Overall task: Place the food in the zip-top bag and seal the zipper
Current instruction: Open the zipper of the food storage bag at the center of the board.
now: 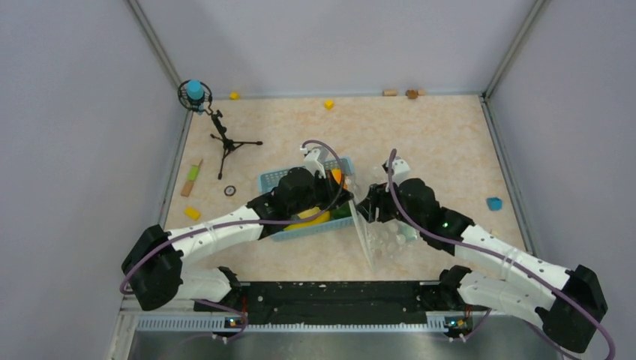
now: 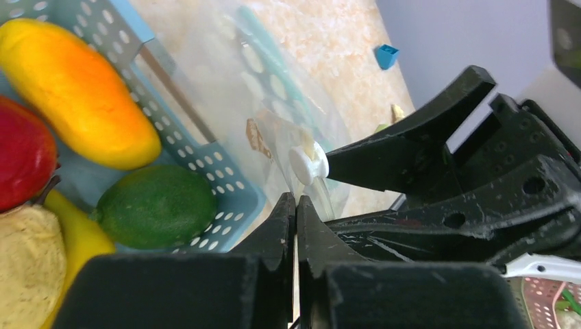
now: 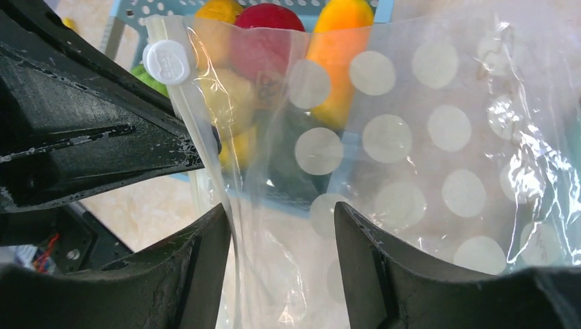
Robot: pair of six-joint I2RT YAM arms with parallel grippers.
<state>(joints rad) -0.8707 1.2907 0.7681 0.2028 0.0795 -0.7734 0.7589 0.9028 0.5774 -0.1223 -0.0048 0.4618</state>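
The clear zip-top bag (image 1: 384, 234) stands between the arms, right of the basket; it has white dots (image 3: 411, 137). Its zipper (image 3: 199, 116) carries a white slider (image 3: 166, 62), also in the left wrist view (image 2: 306, 163). My left gripper (image 2: 296, 204) is shut on the bag's rim just below the slider (image 1: 343, 196). My right gripper (image 3: 281, 214) is open, its fingers astride the bag's edge film (image 1: 369, 207). The food lies in the basket: an orange fruit (image 2: 75, 89), a red one (image 2: 20, 164), a dark green lime (image 2: 156, 205) and a banana (image 2: 75, 240).
The light-blue mesh basket (image 1: 271, 180) sits under my left wrist. A small tripod stand (image 1: 225, 142) is at the back left, with a stick (image 1: 192, 178) and a yellow block (image 1: 193, 213) near the left wall. A blue block (image 1: 494, 203) lies at the right.
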